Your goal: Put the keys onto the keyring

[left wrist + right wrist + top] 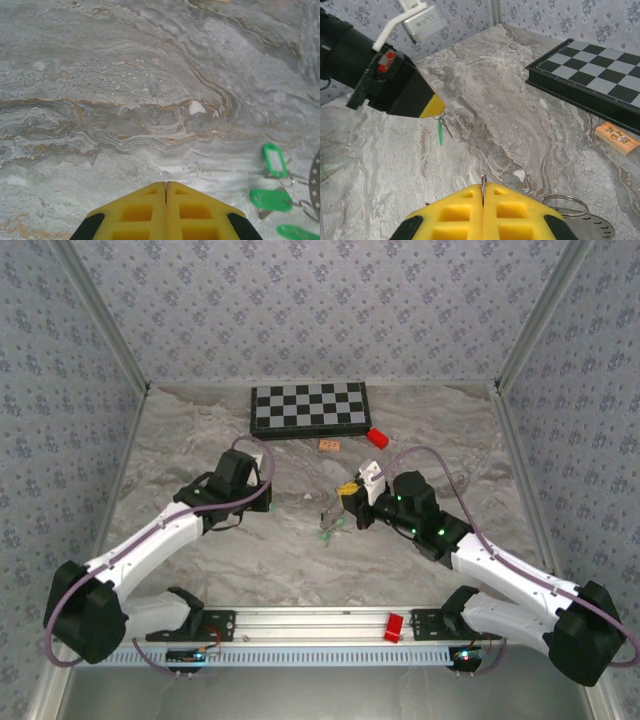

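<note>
My right gripper [483,186] [350,495] is shut on a thin silvery wire edge that sticks up between its yellow tips. Part of the keyring [563,204] loops out just to its right, above a perforated metal disc [592,227]. My left gripper [166,184] [436,107] has its jaws pressed together. In the right wrist view one green key [440,132] hangs edge-on from its tip by a small ring. Three more green keys [270,199] [327,533] hang in the air at the lower right of the left wrist view, joined to wire rings.
A chessboard [308,408] lies at the back of the table, with a small orange tile [329,446] and a red block [378,437] in front of it. Another red block [394,626] sits on the front rail. Patterned walls close in three sides.
</note>
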`<act>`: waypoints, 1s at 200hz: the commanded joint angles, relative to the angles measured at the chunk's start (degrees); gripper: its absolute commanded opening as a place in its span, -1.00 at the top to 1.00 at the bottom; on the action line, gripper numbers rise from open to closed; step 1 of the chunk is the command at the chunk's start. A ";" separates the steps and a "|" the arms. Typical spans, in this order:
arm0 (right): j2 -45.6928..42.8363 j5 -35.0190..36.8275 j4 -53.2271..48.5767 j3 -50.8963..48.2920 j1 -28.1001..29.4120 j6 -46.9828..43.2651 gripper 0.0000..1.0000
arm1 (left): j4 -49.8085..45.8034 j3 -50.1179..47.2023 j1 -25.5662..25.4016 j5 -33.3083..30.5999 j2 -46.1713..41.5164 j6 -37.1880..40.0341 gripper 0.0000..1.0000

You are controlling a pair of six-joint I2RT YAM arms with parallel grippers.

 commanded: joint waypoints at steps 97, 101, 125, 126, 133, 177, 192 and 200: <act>-0.17 -0.54 3.19 0.26 0.50 1.06 1.00 | -21.29 1.01 -7.82 -4.38 0.50 -6.63 1.00; -0.10 -0.53 3.31 0.32 0.50 1.06 1.00 | -21.82 0.98 -7.79 -3.95 0.78 -7.17 1.00; 0.27 -0.67 3.40 0.41 0.47 1.15 1.00 | -23.09 1.67 -7.79 -1.23 4.38 -8.10 1.00; 0.27 -0.65 3.42 0.41 0.50 1.15 1.00 | -23.10 1.72 -7.79 -1.17 4.64 -8.05 1.00; 0.40 -0.72 3.45 0.41 0.48 1.15 1.00 | -23.27 2.53 -7.80 -1.15 6.34 -7.92 1.00; 0.05 -0.15 3.25 0.17 0.50 0.89 1.00 | -23.62 9.53 -7.24 -1.19 18.74 -4.05 1.00; 0.15 -0.18 3.27 0.23 0.54 0.90 1.00 | -22.50 11.18 -6.66 -0.79 22.36 -2.86 1.00; 0.18 -0.21 3.27 0.24 0.54 0.89 1.00 | -21.68 11.84 -6.39 -0.40 24.04 -2.32 1.00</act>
